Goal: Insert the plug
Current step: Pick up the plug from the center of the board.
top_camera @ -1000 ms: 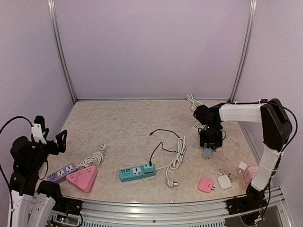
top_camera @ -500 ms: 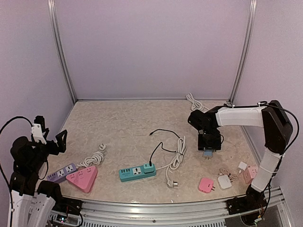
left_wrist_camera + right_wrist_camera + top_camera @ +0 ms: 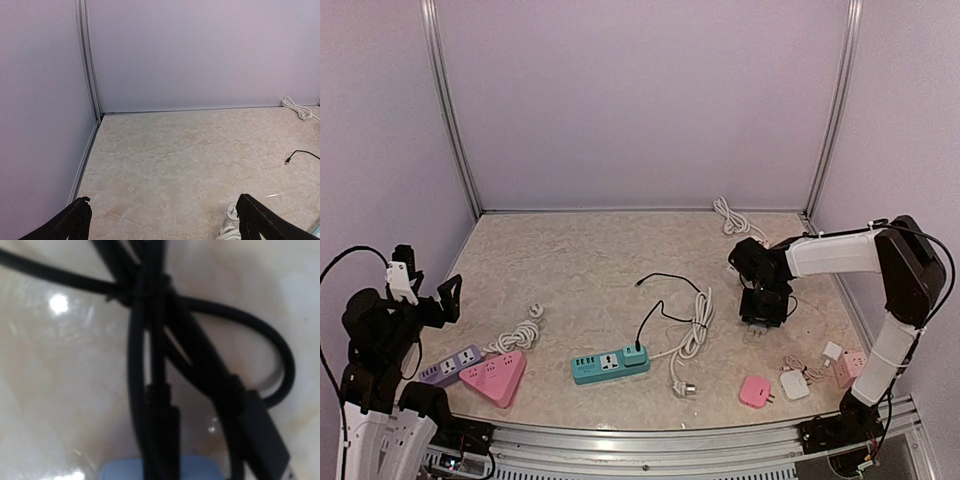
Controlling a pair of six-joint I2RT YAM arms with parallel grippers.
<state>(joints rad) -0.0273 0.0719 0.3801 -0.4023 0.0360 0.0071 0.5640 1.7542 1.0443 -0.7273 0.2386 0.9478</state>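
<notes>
**While the right jaws sat low over the plug, the left arm was parked**

Top view: where the right arm (image 3: 830,252) reached in from the right edge, its jaws pointed down at the bench (image 3: 580,270), right of centre, near a loose white cable (image 3: 698,325). Couldn't tell from here how far they were parted, or whether they touched anything. Teal power strip (image 3: 610,364) lay near the front middle with a black cable (image 3: 665,300) plugged in at its right end. Pink adapter (image 3: 755,390) and white adapter (image 3: 794,385) lay side by side at the front right. Left arm (image 3: 380,330) was raised at the front left corner, jaws wide and holding nothing, near a purple strip (image 3: 450,366) and a pink triangular strip (image 3: 495,378).

Left wrist: both fingers (image 3: 70,225) sat at the bottom corners, far apart, with bench showing between them.

Right wrist: blurred close-up. Blue plug (image 3: 117,474) was at the bottom edge, partly behind a tied black cord bundle (image 3: 150,340). Own fingers weren't in frame, so the grip was unreadable.
</notes>
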